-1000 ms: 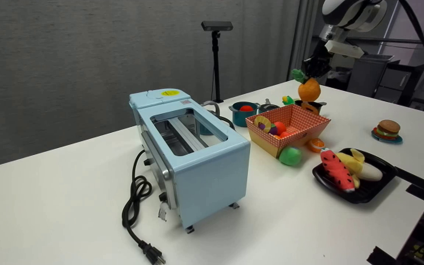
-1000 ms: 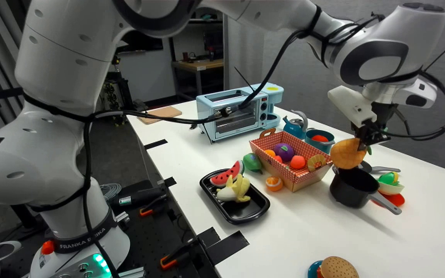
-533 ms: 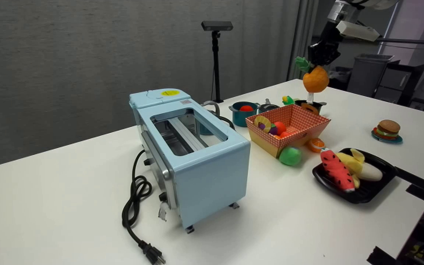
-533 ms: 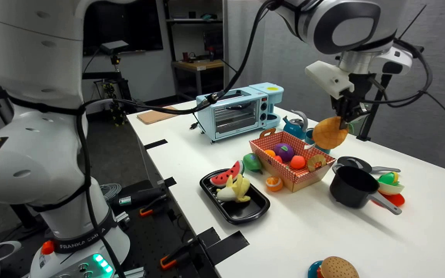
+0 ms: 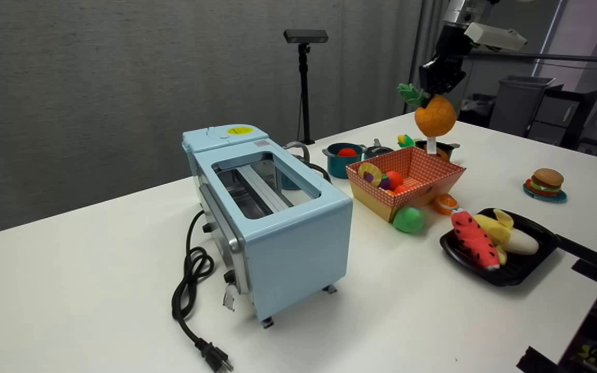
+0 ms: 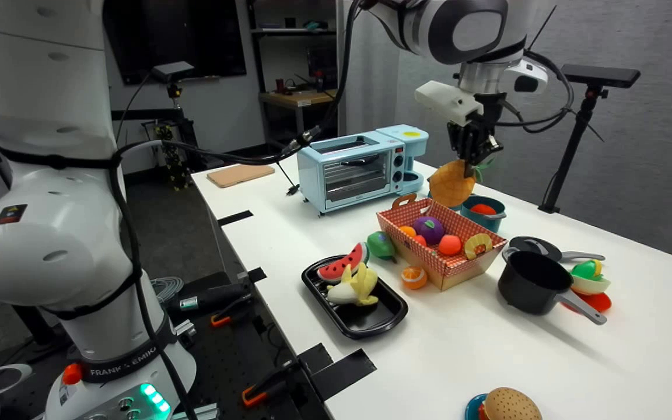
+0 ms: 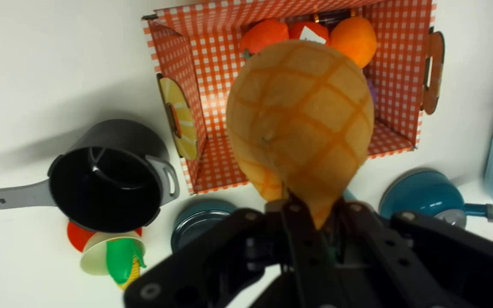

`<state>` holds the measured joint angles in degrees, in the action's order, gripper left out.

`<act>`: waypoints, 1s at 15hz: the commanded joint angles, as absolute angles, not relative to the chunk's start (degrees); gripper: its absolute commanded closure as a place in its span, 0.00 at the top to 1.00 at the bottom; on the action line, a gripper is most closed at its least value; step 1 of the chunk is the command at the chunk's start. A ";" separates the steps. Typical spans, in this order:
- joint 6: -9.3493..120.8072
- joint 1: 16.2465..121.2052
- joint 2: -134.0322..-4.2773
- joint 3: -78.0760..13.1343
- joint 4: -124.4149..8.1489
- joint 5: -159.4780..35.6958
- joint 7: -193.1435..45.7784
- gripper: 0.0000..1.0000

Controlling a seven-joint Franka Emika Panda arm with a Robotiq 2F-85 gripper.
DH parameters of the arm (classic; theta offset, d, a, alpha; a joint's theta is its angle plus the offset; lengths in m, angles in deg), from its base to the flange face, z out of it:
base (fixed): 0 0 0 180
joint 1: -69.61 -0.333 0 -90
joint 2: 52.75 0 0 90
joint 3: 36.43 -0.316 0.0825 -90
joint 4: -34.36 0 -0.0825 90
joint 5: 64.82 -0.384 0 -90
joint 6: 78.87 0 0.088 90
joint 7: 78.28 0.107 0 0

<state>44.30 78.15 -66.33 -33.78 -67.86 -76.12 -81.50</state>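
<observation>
A soft orange pineapple toy (image 7: 300,111) with crossed lines on its skin hangs from my gripper (image 7: 315,209), pinched near its leafy end. In both exterior views the pineapple (image 5: 436,116) is well off the table, its green leaves (image 5: 411,94) poking out beside the fingers and a white tag dangling below. In the wrist view it covers part of a red-checked basket (image 7: 221,55) that lies beneath. Inside that basket are a purple fruit (image 6: 429,229), a red fruit (image 6: 450,245) and an orange fruit (image 7: 354,41). The pinched part is partly hidden by the fingers.
A black pot (image 6: 534,283) with a grey handle stands beside the basket. Around it are a teal pot (image 6: 482,213), a teal kettle (image 7: 422,194) and a light-blue toaster oven (image 5: 298,254). A black tray (image 6: 391,318) bears a watermelon slice and a banana. A burger (image 5: 547,178) sits apart.
With the pineapple in its grip, the gripper has risen and travelled from over the black pot toward the basket and the toaster oven. The other objects stay where they were.
</observation>
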 commanded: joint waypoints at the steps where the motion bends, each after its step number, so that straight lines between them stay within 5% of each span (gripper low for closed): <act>1: 41.92 75.32 -65.68 -34.95 -67.96 -74.88 -81.84 0.03; 7: 40.70 74.00 -66.83 -35.36 -66.84 -74.89 -80.87 0.03; 8: 40.51 74.15 -66.93 -35.28 -66.72 -74.97 -81.07 0.38; 10: 39.90 74.42 -67.22 -35.07 -66.38 -75.20 -81.33 0.44; 15: 39.32 74.92 -66.85 -34.18 -66.78 -75.42 -81.55 0.84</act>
<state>41.27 74.43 -66.96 -34.67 -67.76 -75.49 -81.50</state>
